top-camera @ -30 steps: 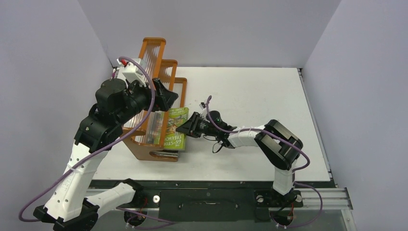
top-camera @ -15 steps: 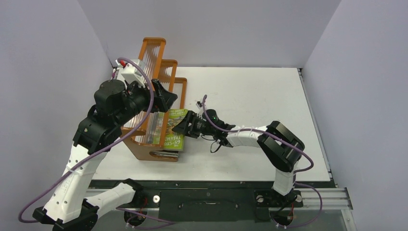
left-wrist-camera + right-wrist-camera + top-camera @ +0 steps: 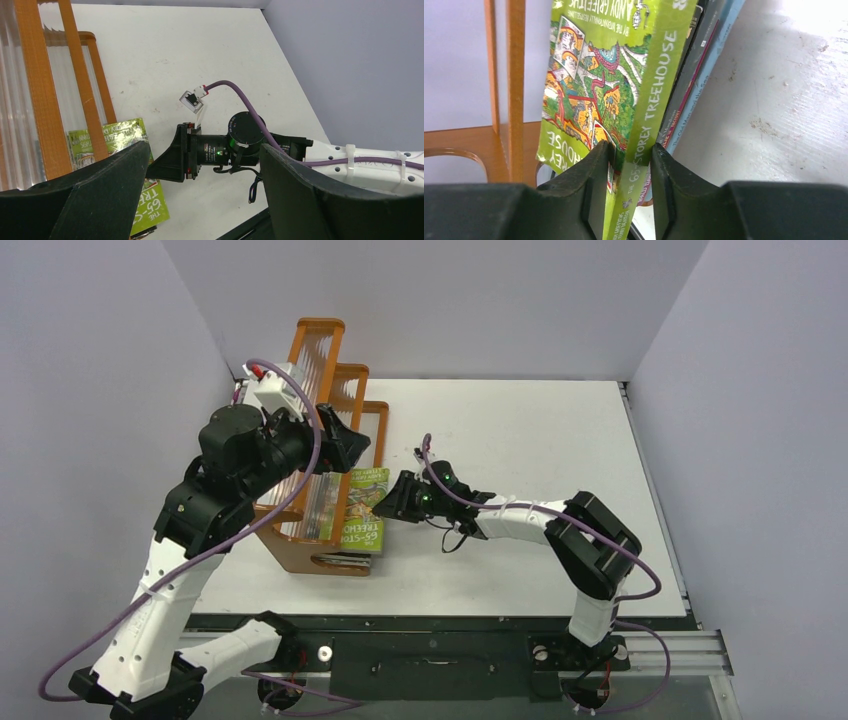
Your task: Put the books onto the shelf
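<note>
The orange-brown shelf [image 3: 312, 368] stands at the left of the table. A bright green book [image 3: 362, 510] leans on edge against the shelf's lowest tier, with other books [image 3: 325, 502] behind it. In the right wrist view a dark book [image 3: 691, 65] and a light blue one [image 3: 716, 47] rest just behind the green book [image 3: 624, 75]. My right gripper [image 3: 386, 502] [image 3: 630, 150] is shut on the green book's spine edge, one finger on the cover and one on the spine. My left gripper [image 3: 345, 440] [image 3: 202, 150] hovers open above the shelf's [image 3: 41, 90] low end, holding nothing.
White tabletop [image 3: 520, 440] stretches right of the shelf, walled by grey panels on three sides. The right arm's wrist and purple cable [image 3: 240, 140] lie lower and to the right of the left gripper. The shelf's ribbed clear panels [image 3: 15, 75] rise close on the left.
The right wrist has rolled and shifted a little away from the shelf, still at the green book's edge. The left arm has barely moved.
</note>
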`<act>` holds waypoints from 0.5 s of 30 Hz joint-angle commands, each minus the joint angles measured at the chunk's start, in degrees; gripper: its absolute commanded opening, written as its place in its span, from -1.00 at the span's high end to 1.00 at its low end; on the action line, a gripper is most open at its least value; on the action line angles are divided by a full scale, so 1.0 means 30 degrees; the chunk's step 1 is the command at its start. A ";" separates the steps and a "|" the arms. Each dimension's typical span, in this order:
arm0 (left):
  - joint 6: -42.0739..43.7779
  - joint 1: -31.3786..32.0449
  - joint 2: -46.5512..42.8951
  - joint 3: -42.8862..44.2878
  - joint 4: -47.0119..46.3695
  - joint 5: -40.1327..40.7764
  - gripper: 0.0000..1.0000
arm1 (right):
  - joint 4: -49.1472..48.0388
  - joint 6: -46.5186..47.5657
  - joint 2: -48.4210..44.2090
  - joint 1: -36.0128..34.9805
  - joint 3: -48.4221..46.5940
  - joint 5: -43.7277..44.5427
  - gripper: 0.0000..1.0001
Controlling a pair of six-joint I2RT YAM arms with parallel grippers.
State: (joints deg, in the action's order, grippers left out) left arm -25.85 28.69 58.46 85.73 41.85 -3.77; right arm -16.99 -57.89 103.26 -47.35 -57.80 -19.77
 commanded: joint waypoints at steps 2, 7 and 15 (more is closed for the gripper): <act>-0.0071 -0.0129 0.0043 0.0089 -0.0332 -0.0268 -0.57 | -0.0321 0.0442 -0.0573 -0.0024 0.0232 0.0409 0.63; -0.0082 -0.0129 0.0048 -0.0030 -0.0411 -0.0295 -0.57 | -0.0363 0.0457 -0.0478 -0.0298 -0.0049 0.0213 0.72; -0.0042 -0.0129 0.0068 -0.0087 -0.0467 -0.0268 -0.57 | -0.0700 0.0065 0.0040 -0.0946 -0.0584 -0.0147 0.74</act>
State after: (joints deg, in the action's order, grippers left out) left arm -25.89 28.69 58.74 85.73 41.85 -3.90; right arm -18.37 -58.65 103.24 -48.12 -57.89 -19.49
